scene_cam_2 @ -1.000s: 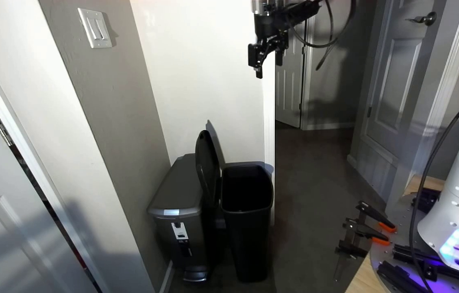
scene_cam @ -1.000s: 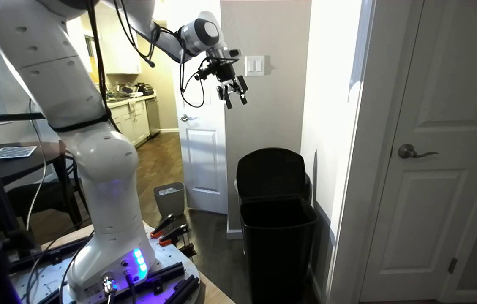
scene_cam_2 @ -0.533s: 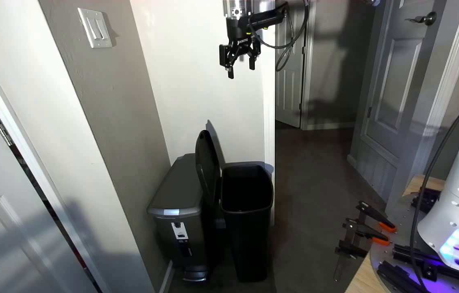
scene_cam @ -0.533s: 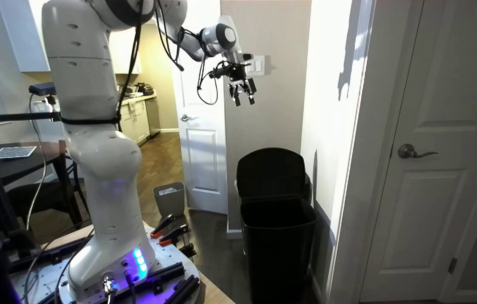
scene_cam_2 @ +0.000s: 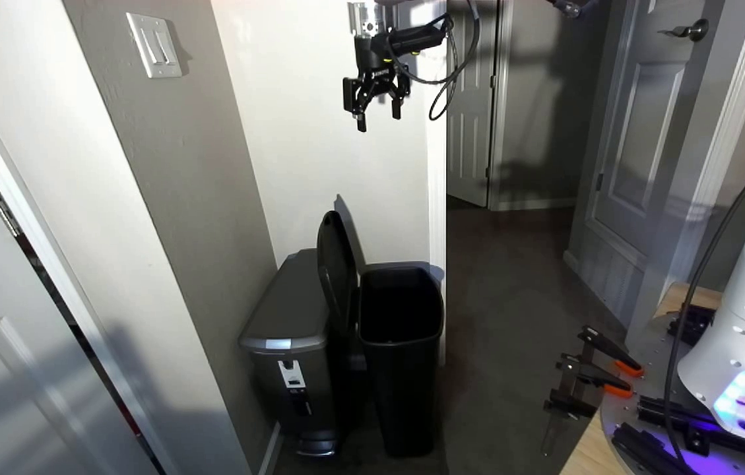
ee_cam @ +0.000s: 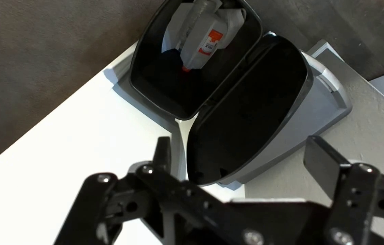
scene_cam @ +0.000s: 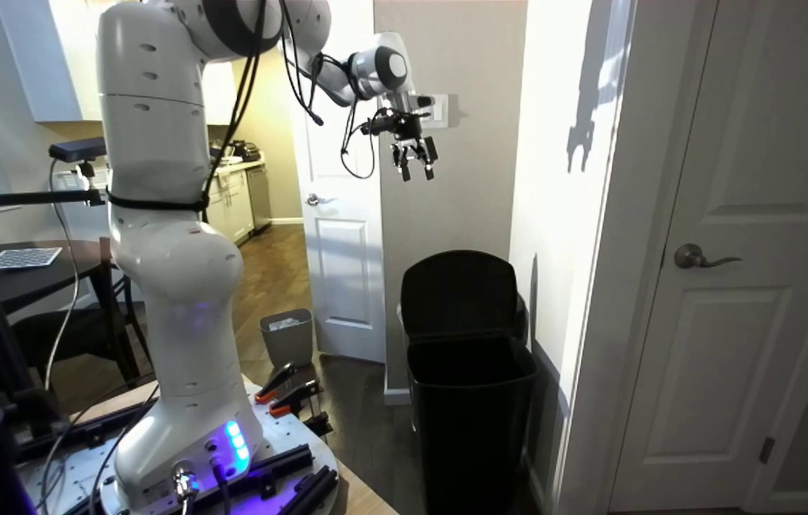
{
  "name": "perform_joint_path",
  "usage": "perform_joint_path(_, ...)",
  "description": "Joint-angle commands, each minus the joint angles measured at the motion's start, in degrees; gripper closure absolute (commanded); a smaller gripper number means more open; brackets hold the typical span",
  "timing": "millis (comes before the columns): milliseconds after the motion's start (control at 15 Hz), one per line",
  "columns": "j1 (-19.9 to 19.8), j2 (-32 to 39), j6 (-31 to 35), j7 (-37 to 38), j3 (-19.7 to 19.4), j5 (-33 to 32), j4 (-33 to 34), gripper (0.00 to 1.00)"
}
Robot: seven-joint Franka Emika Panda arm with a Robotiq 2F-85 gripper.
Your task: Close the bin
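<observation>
The bin is tall, black and rectangular, and stands on the floor in both exterior views [scene_cam: 471, 443] [scene_cam_2: 405, 402]. Its black lid is raised and tilted back, away from the opening, in both exterior views [scene_cam: 459, 293] [scene_cam_2: 337, 270]. In the wrist view I look down on the open bin [ee_cam: 151, 68], with a plastic jug [ee_cam: 198, 44] inside and the lid [ee_cam: 249, 112] folded back beside it. My gripper is open and empty, high above the bin and touching nothing, in both exterior views [scene_cam: 418, 174] [scene_cam_2: 379, 120]. Its spread fingers show in the wrist view [ee_cam: 238, 141].
A grey step bin [scene_cam_2: 290, 303] stands right behind the raised lid, in the corner. A white wall [scene_cam_2: 319, 132] runs close along the bin's side. A small grey wastebasket [scene_cam: 288, 340] stands near a white door [scene_cam: 343, 286]. Clamps [scene_cam_2: 586, 376] sit at the robot table's edge.
The arm has swung and straightened up, carrying the open gripper toward the corner above the bin and lid, with little movement in the last half second. The bin and lid have not moved.
</observation>
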Motion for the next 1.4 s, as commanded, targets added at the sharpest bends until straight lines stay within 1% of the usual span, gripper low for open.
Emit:
perform_joint_path(0,2.10,0.01,-0.19,-0.18,-2.18,0.28,0.20,0.00)
perform_joint_path(200,2.10,0.01,-0.20,-0.18,-2.18,0.28,0.20,0.00)
perform_joint_path(400,2.97,3.79,-2.87,1.65,-3.15,-1.65,5.52,0.00)
perform_joint_path(800,6.73,17.55,-12.79,3.63,-6.95,-3.38,25.18,0.00)
perform_joint_path(1067,9.28,27.15,-21.42,4.36,-9.82,-2.30,38.16,0.00)
perform_joint_path(1333,10.82,34.97,-29.55,3.78,-11.54,-1.09,49.41,0.00)
